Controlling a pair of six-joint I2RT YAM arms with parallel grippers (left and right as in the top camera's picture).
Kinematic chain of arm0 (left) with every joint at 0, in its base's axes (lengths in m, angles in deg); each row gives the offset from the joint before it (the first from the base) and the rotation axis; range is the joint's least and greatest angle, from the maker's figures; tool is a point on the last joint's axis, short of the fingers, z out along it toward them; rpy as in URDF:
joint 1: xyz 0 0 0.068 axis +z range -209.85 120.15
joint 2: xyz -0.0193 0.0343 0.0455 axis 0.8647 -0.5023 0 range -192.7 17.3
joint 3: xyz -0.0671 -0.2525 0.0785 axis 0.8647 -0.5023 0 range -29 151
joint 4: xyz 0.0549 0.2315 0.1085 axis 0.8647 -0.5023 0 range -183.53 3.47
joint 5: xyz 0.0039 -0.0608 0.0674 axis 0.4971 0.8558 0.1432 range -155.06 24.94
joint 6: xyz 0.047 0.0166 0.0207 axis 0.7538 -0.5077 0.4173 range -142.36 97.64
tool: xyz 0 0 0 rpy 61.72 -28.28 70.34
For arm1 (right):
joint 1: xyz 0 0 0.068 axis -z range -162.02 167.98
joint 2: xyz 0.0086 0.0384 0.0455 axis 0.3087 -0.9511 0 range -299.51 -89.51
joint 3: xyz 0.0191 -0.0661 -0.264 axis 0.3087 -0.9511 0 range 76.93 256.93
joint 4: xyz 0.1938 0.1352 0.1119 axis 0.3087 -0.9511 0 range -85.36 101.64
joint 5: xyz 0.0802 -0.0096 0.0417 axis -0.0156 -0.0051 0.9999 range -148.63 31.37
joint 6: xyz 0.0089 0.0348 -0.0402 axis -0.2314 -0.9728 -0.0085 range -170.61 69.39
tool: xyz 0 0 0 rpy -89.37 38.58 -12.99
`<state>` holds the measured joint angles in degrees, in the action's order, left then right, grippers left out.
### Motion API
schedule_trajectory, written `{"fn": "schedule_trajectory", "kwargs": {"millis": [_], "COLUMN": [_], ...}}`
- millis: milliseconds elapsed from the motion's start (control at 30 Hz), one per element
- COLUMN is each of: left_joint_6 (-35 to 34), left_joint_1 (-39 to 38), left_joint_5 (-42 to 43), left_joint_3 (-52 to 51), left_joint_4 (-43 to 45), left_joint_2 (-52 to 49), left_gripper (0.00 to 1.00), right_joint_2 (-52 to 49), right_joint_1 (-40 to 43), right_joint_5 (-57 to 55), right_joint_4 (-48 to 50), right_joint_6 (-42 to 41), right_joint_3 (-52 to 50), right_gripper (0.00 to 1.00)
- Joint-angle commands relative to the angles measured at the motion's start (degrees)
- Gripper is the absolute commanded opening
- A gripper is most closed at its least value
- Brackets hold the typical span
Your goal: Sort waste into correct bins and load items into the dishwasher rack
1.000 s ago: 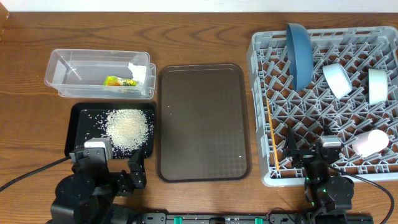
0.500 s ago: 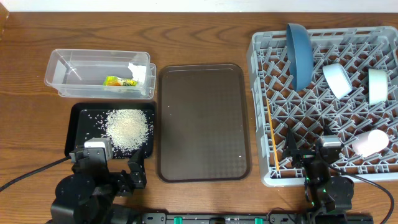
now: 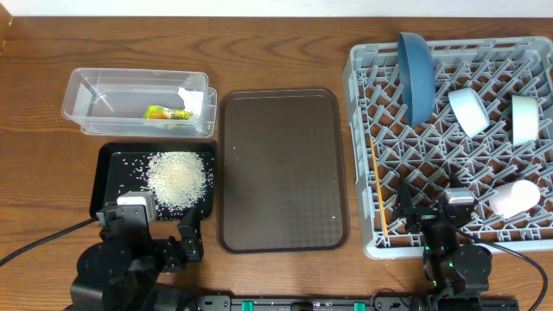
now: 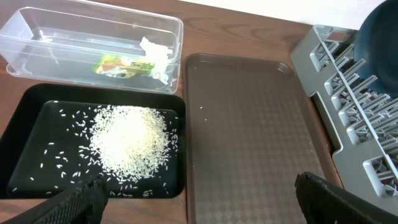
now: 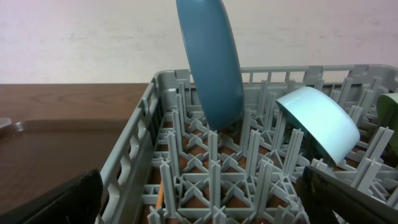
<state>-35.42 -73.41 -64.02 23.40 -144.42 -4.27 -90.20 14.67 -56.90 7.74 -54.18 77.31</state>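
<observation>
The grey dishwasher rack (image 3: 363, 104) at right holds the upright dark blue plate (image 3: 416, 76), the white-blue bowl (image 3: 468, 111), the mint green bowl (image 3: 524, 119), the pink cup (image 3: 514, 198) and the chopstick (image 3: 377, 186) along its left side. The clear tub (image 3: 95, 91) holds the napkin (image 3: 191, 101) and yellow-green wrapper (image 3: 166, 113). The black tray (image 3: 108, 168) holds rice (image 3: 178, 178). My left gripper (image 4: 199, 199) is open and empty near the table's front edge. My right gripper (image 5: 202, 199) is open and empty at the rack's front edge. The plate (image 5: 210, 59) and white-blue bowl (image 5: 318, 124) show in the right wrist view.
A brown serving tray (image 3: 282, 168) lies between the bins and the rack, with a few stray rice grains on it. Both arm bases sit at the front table edge.
</observation>
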Motion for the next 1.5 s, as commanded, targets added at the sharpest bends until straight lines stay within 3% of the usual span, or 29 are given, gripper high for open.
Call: {"fn": "schedule_trajectory", "kwargs": {"millis": [0,233,433,700,1000,1300,1467], "left_joint_6": [0.4,1.0,2.1,3.0,6.8,8.3,8.3], "left_joint_1": [0.2,2.1,7.4,9.4,9.7,9.7,9.7], "left_joint_5": [-0.9,-3.7,-3.2,-3.2,-3.2,-2.8,-2.8], "left_joint_3": [-0.3,-3.4,-15.7,-36.3,-51.9,-52.2,-52.2], "left_joint_4": [0.1,-0.7,9.5,33.8,63.8,53.9,53.8], "left_joint_2": [0.2,1.1,8.0,21.3,21.5,21.4,21.0], "left_gripper": [0.98,0.98,0.98,0.98,0.98,0.98,0.98], "right_joint_2": [0.4,0.4,0.4,0.4,0.4,0.4,0.4], "right_joint_1": [-0.1,-0.1,-0.1,-0.1,-0.1,-0.1,-0.1], "right_joint_5": [0.6,0.6,0.6,0.6,0.6,0.6,0.6], "right_joint_4": [-0.2,-0.2,-0.2,-0.2,-0.2,-0.2,-0.2], "right_joint_6": [0.9,0.9,0.9,0.9,0.9,0.9,0.9], "right_joint_3": [-0.1,-0.1,-0.1,-0.1,-0.1,-0.1,-0.1], "right_gripper": [0.99,0.99,0.99,0.99,0.99,0.99,0.99]}}
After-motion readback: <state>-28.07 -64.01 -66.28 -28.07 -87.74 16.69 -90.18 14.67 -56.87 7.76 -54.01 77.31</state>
